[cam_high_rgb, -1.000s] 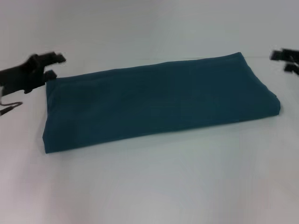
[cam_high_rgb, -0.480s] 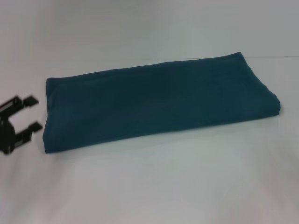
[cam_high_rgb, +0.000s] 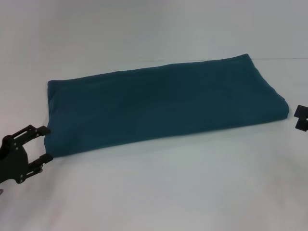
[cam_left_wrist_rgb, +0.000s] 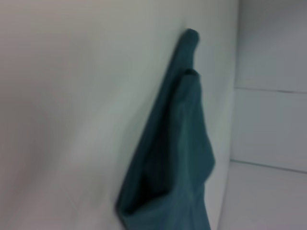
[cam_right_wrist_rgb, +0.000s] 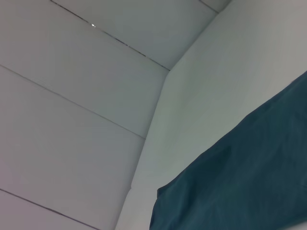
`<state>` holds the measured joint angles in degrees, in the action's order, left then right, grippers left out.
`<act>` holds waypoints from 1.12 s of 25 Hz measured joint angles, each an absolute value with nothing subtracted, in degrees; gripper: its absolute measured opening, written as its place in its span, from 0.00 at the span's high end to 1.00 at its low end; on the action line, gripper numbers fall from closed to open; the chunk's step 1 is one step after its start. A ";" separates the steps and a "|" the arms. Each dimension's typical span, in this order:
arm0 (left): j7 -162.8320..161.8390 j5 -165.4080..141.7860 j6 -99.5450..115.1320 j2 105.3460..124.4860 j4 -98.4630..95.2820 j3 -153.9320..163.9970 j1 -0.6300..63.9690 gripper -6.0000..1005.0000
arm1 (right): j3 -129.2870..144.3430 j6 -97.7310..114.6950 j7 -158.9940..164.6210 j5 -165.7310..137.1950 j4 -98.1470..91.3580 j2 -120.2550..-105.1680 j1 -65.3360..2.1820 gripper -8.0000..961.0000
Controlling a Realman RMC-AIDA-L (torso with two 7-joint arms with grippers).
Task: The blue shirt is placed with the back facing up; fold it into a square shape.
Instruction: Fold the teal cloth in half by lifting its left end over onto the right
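The blue shirt (cam_high_rgb: 163,103) lies folded into a long flat band across the white table (cam_high_rgb: 159,192), plain side up. In the left wrist view the blue shirt (cam_left_wrist_rgb: 177,153) shows end-on, with its layered edge toward the camera. A corner of the blue shirt (cam_right_wrist_rgb: 240,187) fills the lower part of the right wrist view. My left gripper (cam_high_rgb: 44,143) stands open beside the shirt's near left corner, holding nothing. At the right border of the head view, just off the shirt's right end, only the tips of my right gripper (cam_high_rgb: 301,118) show.
The white table stretches in front of the shirt and behind it. A white panelled wall (cam_right_wrist_rgb: 76,96) rises behind the table.
My left gripper has travelled from the shirt's far left corner down along its left edge to the near left corner. My right gripper left the view and has come back nearer at the right end.
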<state>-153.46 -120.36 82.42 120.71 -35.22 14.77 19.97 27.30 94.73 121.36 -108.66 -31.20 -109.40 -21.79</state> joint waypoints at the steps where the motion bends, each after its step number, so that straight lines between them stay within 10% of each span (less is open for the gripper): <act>1: -153.76 -120.48 81.45 120.74 -34.96 14.85 20.07 0.22 | 27.26 94.73 121.28 -108.67 -31.20 -109.39 -21.84 0.11; 28: -157.98 -121.82 71.70 121.62 -33.17 16.56 21.60 0.22 | 25.81 94.65 121.90 -108.41 -31.20 -108.80 -22.24 0.11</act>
<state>-157.98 -121.82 71.70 121.62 -33.17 16.56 21.59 25.81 94.65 121.90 -108.41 -31.20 -108.80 -22.24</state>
